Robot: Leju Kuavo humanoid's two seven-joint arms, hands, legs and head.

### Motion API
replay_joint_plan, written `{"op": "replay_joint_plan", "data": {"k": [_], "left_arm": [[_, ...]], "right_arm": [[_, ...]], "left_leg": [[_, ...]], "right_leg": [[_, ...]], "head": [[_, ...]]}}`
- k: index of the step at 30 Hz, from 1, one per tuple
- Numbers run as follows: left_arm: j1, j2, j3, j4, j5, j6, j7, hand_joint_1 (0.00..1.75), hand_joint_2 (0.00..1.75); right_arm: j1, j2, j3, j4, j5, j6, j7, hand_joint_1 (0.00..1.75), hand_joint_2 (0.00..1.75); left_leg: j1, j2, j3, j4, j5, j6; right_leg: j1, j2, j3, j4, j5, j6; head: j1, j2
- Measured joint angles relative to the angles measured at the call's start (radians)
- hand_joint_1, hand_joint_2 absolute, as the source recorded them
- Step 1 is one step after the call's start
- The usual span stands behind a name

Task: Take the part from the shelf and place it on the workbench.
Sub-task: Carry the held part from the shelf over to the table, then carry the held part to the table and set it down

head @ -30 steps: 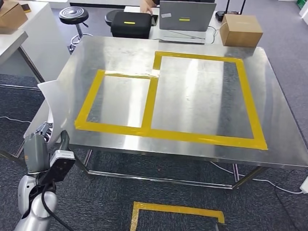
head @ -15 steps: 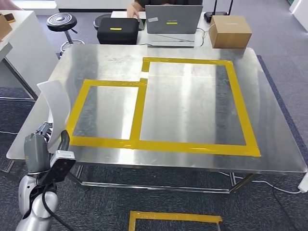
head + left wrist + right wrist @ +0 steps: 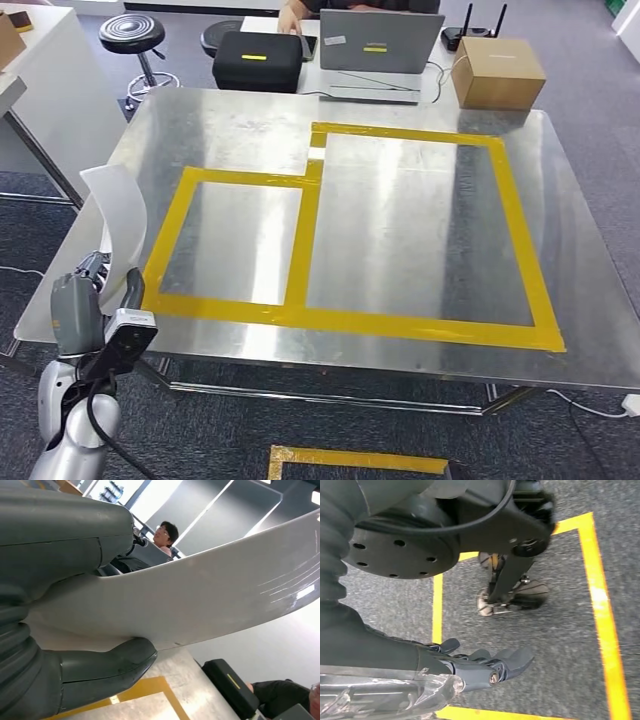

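My left hand [image 3: 90,290] holds a thin curved white part [image 3: 119,222] upright at the front left corner of the steel workbench [image 3: 362,100]. In the left wrist view the white part [image 3: 211,595] is clamped between the grey thumb [image 3: 109,667] and the hand's upper cover. Yellow tape marks two adjoining rectangles on the bench top, a smaller left one [image 3: 172,240] and a larger right one [image 3: 521,220]. My right hand [image 3: 486,667] hangs over the grey carpet with its fingers extended and nothing in them.
Behind the bench lie a black case [image 3: 256,60], a laptop [image 3: 377,45], a cardboard box [image 3: 498,72] and a black stool [image 3: 136,35]. A person sits behind the laptop. A white table [image 3: 45,90] stands at the left. Yellow floor tape [image 3: 355,462] lies below the bench's front edge.
The whole view has shifted as the camera moved; the bench now sits slightly further right and lower in the picture. My left hand keeps holding the white part in the same pose.
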State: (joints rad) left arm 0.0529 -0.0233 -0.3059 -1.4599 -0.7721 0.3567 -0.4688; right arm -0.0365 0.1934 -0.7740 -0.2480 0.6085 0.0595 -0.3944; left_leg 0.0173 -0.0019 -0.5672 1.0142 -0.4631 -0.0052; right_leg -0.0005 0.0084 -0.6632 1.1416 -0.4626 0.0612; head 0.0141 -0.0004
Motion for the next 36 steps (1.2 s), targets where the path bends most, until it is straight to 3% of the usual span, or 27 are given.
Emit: {"op": "replay_joint_plan", "data": {"k": [2, 5, 6, 15, 25, 36], "left_arm": [[0.0, 0.0, 0.0, 0.0, 0.0, 0.0, 0.0, 1.75, 1.75], [-0.003, 0.0, 0.0, 0.001, 0.0, 0.001, 0.0, 1.75, 1.75], [-0.005, 0.0, -0.001, 0.002, -0.001, 0.001, 0.0, 1.75, 1.75], [-0.014, -0.001, -0.008, 0.016, -0.038, 0.004, 0.008, 1.75, 1.75], [-0.073, -0.015, -0.113, 0.086, -0.119, -0.037, 0.018, 1.75, 1.75], [-0.237, -0.069, -0.157, 0.261, -0.101, -0.034, 0.046, 1.75, 1.75]], "right_arm": [[0.0, 0.0, 0.0, 0.0, 0.0, 0.0, 0.0, 0.0, 1.75], [-0.001, 0.001, 0.0, 0.0, 0.001, -0.001, 0.002, 0.0, 1.75], [-0.002, 0.001, -0.001, 0.0, 0.001, -0.002, 0.002, 0.0, 1.75], [-0.005, 0.002, -0.001, 0.0, 0.011, -0.003, 0.011, 0.0, 1.75], [-0.016, 0.004, 0.002, 0.0, 0.034, -0.003, 0.027, 0.0, 1.75], [-0.037, 0.01, 0.029, 0.0, 0.064, -0.002, 0.049, 0.0, 1.75]], "left_leg": [[0.0, 0.0, 0.004, 0.0, -0.003, -0.001], [-0.006, 0.0, 0.016, -0.006, -0.011, -0.006], [-0.008, 0.001, 0.018, -0.011, -0.012, -0.006], [-0.008, 0.001, 0.023, -0.028, -0.006, -0.026], [-0.008, 0.001, 0.023, -0.028, -0.004, -0.026], [-0.009, 0.001, 0.023, -0.028, -0.002, -0.023]], "right_leg": [[0.0, -0.001, 0.011, -0.028, 0.015, -0.001], [0.001, 0.001, 0.043, -0.106, 0.042, -0.011], [0.002, 0.003, 0.045, -0.11, 0.039, -0.015], [0.004, 0.004, 0.044, -0.11, 0.036, -0.028], [0.003, 0.003, 0.047, -0.116, 0.042, -0.027], [0.002, 0.002, 0.048, -0.118, 0.044, -0.025]], "head": [[0.0, 0.0], [-0.005, 0.0], [-0.007, 0.0], [-0.007, 0.0], [-0.006, 0.0], [-0.006, 0.0]]}}
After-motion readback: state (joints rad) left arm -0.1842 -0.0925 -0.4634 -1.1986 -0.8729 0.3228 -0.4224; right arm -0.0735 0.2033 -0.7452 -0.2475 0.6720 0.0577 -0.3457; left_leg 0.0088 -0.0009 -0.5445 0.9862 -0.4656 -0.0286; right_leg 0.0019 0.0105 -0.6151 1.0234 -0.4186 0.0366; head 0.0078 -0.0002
